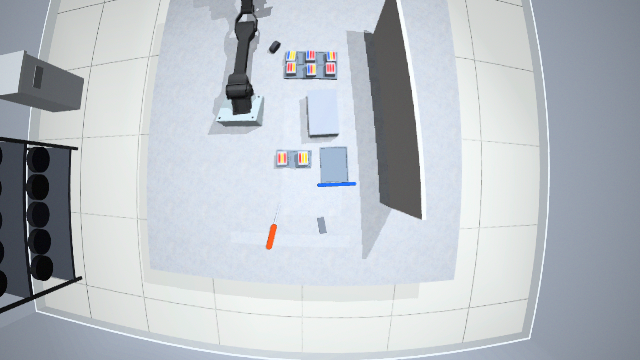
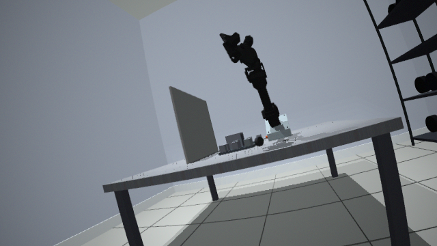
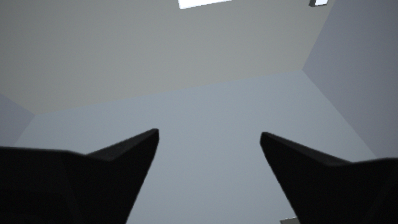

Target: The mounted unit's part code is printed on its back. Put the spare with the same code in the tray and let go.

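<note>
My gripper (image 2: 220, 35) (image 3: 210, 135) is open with nothing between its fingers, raised high above the table; it is outside the top view. In the top view, several spare blocks with coloured stripes stand in two rows on a dark rack (image 1: 301, 71). Two more striped blocks, left (image 1: 282, 158) and right (image 1: 303, 158), with red and yellow stripes, sit on a small rack (image 1: 293, 159). A flat blue-grey tray (image 1: 333, 164) lies beside them, empty. A pale box (image 1: 323, 112) stands between the racks; I cannot tell whether it is the mounted unit. No back code is readable.
A tall panel (image 1: 400, 110) (image 2: 194, 126) stands along the right side. A blue bar (image 1: 337, 184) lies at the tray's near edge. An orange-handled screwdriver (image 1: 271, 236) and a small grey piece (image 1: 321, 225) lie nearer the front. A small black object (image 1: 274, 47) (image 2: 259, 141) lies near the larger rack.
</note>
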### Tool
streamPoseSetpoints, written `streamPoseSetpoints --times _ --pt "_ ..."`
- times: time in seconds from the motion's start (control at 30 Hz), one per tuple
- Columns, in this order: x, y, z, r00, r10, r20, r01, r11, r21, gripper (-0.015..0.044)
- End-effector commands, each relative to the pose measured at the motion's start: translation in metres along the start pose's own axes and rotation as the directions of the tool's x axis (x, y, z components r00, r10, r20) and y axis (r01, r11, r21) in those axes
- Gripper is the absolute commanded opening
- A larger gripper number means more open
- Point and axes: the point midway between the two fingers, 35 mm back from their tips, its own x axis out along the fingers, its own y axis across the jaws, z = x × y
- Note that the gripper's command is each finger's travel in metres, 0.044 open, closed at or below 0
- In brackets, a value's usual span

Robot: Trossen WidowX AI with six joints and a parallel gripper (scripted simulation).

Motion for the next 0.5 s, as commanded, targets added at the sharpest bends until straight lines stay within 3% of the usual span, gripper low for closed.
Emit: streamPoseSetpoints --times 0.0,0.23,0.47 --pt "0.000 0.000 0.000 1.000 0.000 0.000 0.000 1.000 0.000 0.0426" --pt "0.003 -0.005 0.003 1.000 -0.009 -0.004 0.009 1.000 0.019 0.0440" --pt "0.045 -0.058 0.038 0.986 -0.155 -0.064 0.158 0.987 0.041 0.0440"
